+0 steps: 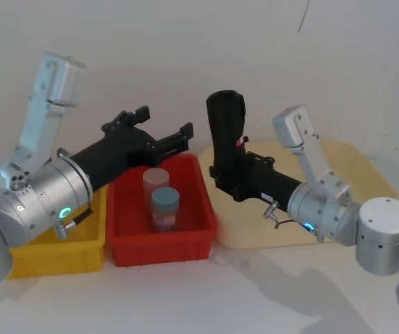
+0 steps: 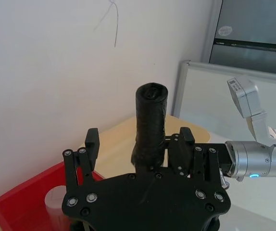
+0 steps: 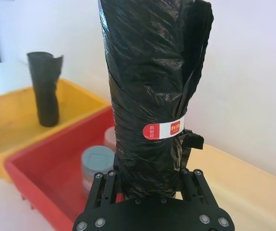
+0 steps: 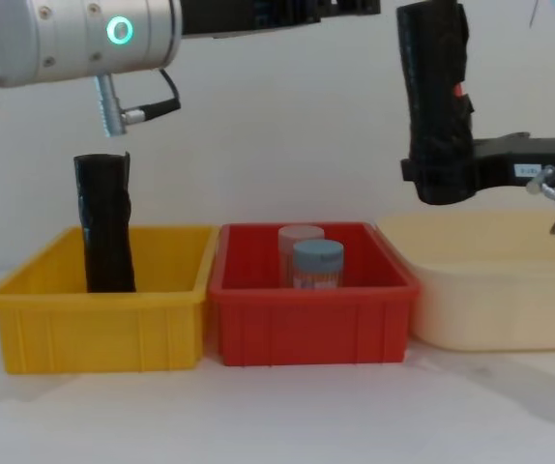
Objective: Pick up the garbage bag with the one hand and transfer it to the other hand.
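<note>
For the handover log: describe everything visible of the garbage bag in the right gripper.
The garbage bag is a tall roll of wrinkled, glossy black plastic, bound by a red-and-white band near mid-height, its top crumpled. It stands upright in the air above the beige tray, clamped at its lower end by the right gripper. The open left gripper is beside it, not touching.

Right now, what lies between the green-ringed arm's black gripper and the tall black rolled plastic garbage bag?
Nothing: in the head view the stretch from the left gripper to the garbage bag is bare.
</note>
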